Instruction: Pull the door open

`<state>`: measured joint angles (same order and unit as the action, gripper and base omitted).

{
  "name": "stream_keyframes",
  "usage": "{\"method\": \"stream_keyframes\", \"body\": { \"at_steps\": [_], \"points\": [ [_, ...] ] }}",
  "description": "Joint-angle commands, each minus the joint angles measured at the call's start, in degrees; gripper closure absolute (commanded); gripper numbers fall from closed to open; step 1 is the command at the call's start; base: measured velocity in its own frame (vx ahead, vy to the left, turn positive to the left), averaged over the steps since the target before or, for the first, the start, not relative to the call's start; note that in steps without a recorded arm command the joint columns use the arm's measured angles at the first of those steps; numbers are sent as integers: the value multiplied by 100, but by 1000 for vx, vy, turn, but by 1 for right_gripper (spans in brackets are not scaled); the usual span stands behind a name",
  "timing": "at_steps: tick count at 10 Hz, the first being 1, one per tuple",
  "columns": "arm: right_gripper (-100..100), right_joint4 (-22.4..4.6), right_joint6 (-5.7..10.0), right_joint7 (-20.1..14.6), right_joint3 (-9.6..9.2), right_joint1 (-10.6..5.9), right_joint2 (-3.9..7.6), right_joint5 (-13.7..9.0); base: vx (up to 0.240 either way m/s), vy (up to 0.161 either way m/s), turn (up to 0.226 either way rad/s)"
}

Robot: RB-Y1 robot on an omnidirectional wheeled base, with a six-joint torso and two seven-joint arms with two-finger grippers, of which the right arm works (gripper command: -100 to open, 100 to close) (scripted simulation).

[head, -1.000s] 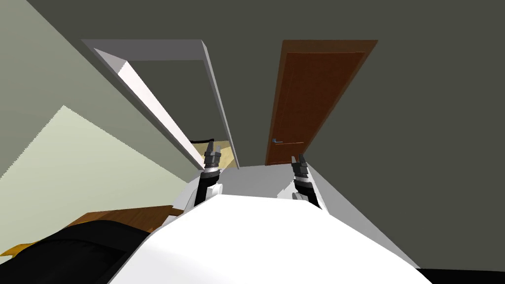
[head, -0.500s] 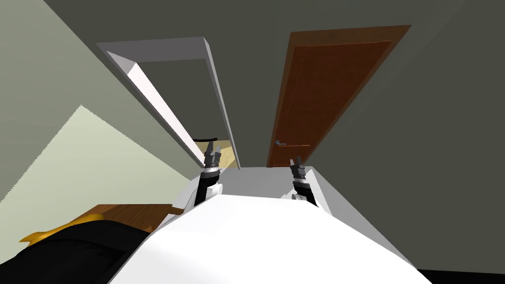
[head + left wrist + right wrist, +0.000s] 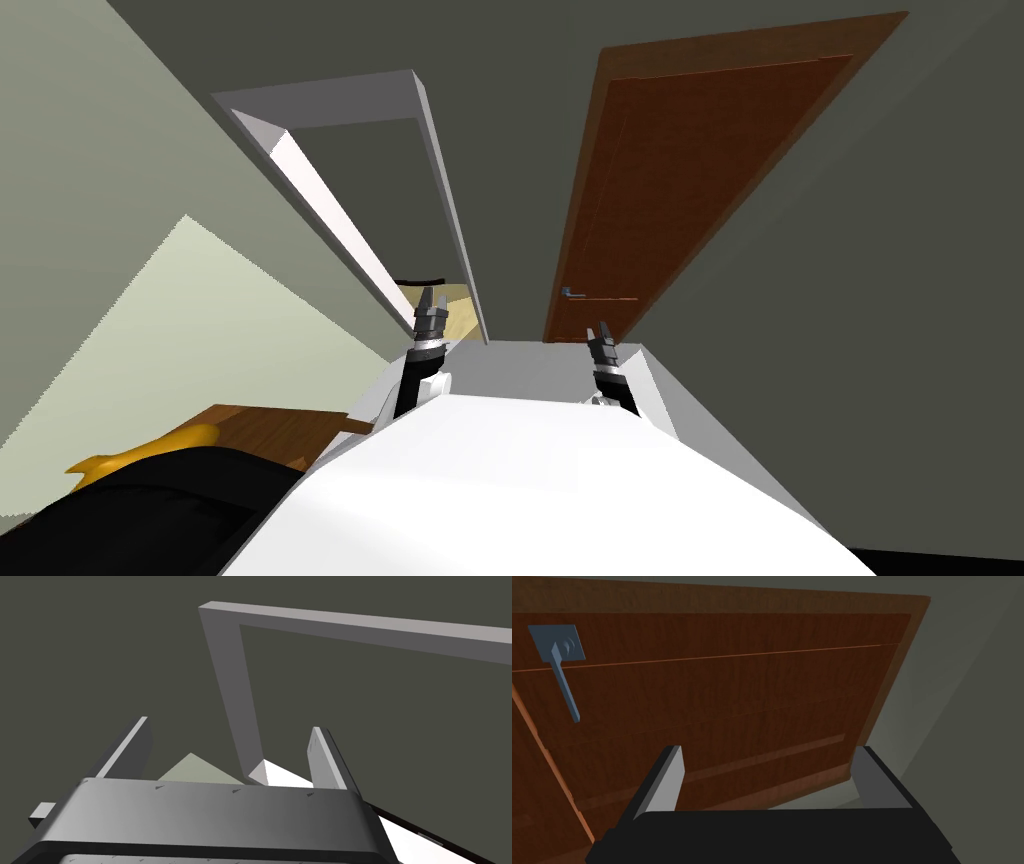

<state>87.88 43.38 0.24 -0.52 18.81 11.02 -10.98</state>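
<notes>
Beyond the parted right fingers [image 3: 662, 781], the door's [image 3: 737, 691] lever [image 3: 564, 683] stands untouched.

Domestic interior, hallway. A brown wood-grain door [image 3: 690, 190] with a grey lever handle [image 3: 564, 683] is set in a dark olive-grey wall [image 3: 880, 300]. Beside it is an open doorway with a grey frame [image 3: 446, 190]. A pale floor [image 3: 520, 365] runs up to both.

A pale grey doorway frame [image 3: 445, 200] stands open in the dark grey-green wall [image 3: 520, 60]. At the lower left, a yellow object [image 3: 160, 447] lies on a brown wooden surface [image 3: 280, 430], with a black mass [image 3: 150, 515] below them.
</notes>
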Motion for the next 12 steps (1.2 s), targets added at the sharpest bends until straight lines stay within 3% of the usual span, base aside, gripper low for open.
{"method": "stream_keyframes", "body": {
  "at_steps": [1, 3, 4, 12],
  "points": [
    [-100, -246, 23, -27, -22, -60, 63, -94, 73, -49, 127],
    [-100, -565, 70, -55, -51, -148, 137, -206, 92, -62, 125],
    [-100, -582, 70, -55, -51, -148, 137, -206, 60, -49, 33],
    [-100, -1858, 247, -162, -161, -485, 411, -635, 74, -58, 107]
  ]
}}
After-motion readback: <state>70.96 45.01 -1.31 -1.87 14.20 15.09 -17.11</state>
